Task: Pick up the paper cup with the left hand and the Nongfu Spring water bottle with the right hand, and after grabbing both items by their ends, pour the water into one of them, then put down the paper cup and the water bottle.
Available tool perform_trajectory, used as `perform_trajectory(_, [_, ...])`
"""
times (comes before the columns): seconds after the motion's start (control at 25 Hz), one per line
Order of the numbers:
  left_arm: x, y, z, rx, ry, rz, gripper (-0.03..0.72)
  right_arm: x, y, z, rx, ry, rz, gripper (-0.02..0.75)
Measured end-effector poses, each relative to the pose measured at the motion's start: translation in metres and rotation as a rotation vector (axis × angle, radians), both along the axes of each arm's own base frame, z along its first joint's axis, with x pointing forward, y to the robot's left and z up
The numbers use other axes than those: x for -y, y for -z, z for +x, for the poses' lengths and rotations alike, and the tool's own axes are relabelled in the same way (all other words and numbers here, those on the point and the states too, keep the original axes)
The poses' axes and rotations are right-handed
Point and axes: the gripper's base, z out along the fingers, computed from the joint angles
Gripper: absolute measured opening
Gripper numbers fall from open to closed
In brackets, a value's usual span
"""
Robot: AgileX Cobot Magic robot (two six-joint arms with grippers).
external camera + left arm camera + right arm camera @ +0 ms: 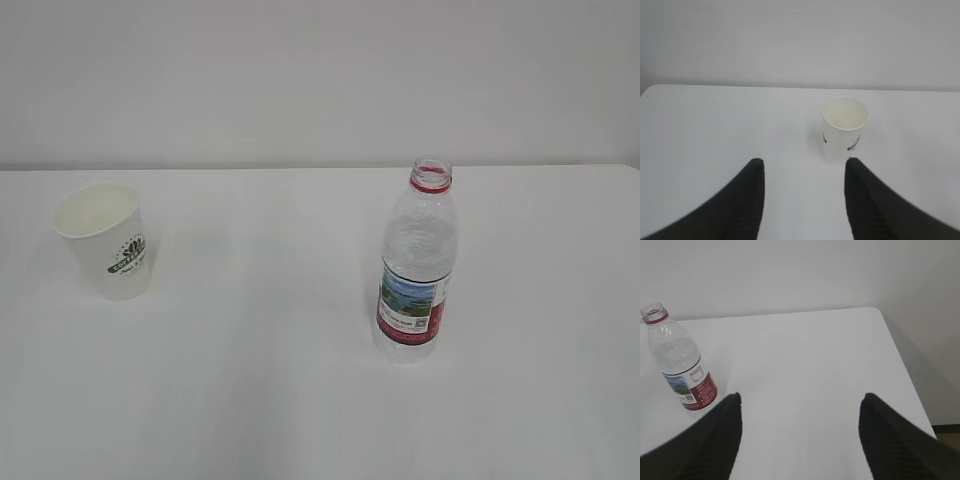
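The paper cup (pixel 105 240) stands upright at the left of the white table (pixel 270 400), white with a green logo. The Nongfu Spring water bottle (pixel 415 265) stands upright right of centre, uncapped, clear, with a red neck ring. No arm shows in the exterior view. In the left wrist view my left gripper (pixel 804 162) is open and empty, and the cup (pixel 844 129) stands just beyond it, slightly to the right. In the right wrist view my right gripper (pixel 801 397) is open wide and empty, with the bottle (pixel 680 365) off to its left.
A plain pale wall backs the table. The table's rounded far right corner (pixel 875 311) and right edge show in the right wrist view, with floor (pixel 947 437) beyond. The table's far left corner (pixel 652 90) shows in the left wrist view.
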Motion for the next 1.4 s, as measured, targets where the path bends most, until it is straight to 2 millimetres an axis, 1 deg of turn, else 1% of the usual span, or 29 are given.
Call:
perform_trajectory(0.2, [0.000,-0.002,0.011,-0.004,0.001,0.003,0.378,-0.001,-0.003,0.011,-0.034,-0.001,-0.003,0.549])
perform_trajectory(0.48, [0.001,-0.003,0.023,-0.015,0.002,0.005,0.369,-0.003,-0.014,0.036,-0.001,-0.008,-0.006,0.549])
perform_trajectory(0.68, [0.001,-0.006,0.030,0.008,0.003,0.006,0.362,-0.003,-0.022,0.055,-0.003,-0.007,-0.018,0.549])
perform_trajectory(1.04, [0.001,-0.010,0.052,0.033,0.002,0.035,0.360,-0.006,-0.029,0.088,0.021,-0.017,-0.022,0.549])
perform_trajectory(1.4, [0.001,-0.012,0.070,0.060,0.007,0.046,0.360,-0.007,-0.029,0.107,0.026,-0.021,-0.031,0.549])
